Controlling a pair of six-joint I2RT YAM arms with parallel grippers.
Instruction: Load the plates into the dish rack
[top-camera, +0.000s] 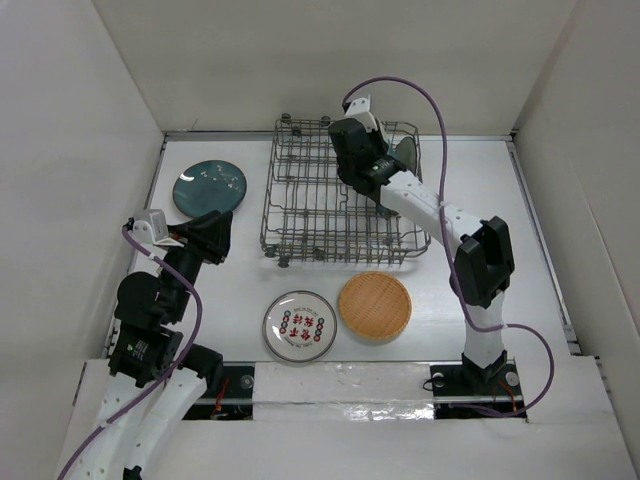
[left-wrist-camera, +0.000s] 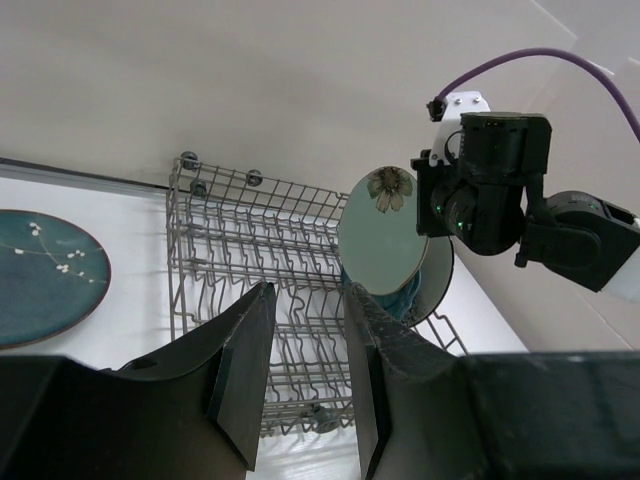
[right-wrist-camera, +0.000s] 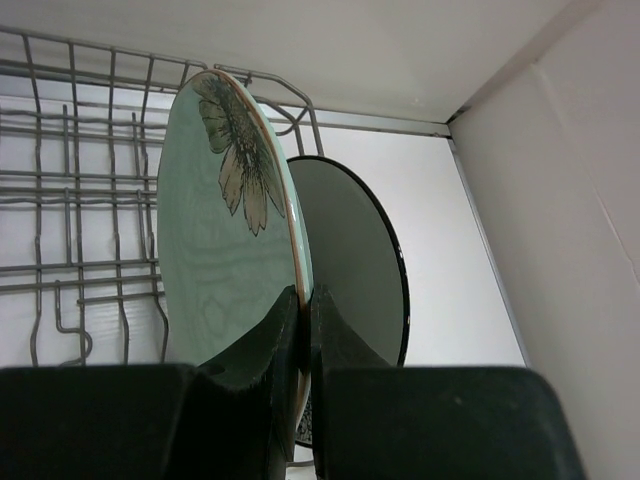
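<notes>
1. Right gripper clamped on green plate rim; plate upright just ahead, rack to its left.
2. Left gripper apart, holding nothing.
3. Likely hard, slippery, breakable; best pinched at the rim.

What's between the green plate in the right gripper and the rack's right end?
Two plates, standing on edge: a blue-teal one mostly hidden behind the pale green plate, then a dark-rimmed grey one; the grey one is clearest in the right wrist view.

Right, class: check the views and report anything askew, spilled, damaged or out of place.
Nothing stands out. The right arm's jaws clamp the pale green plate upright at the dish rack, beside a dark-rimmed plate on edge. The dark teal plate, patterned white plate and tan plate lie flat on the table; no breakage or spills visible.
</notes>
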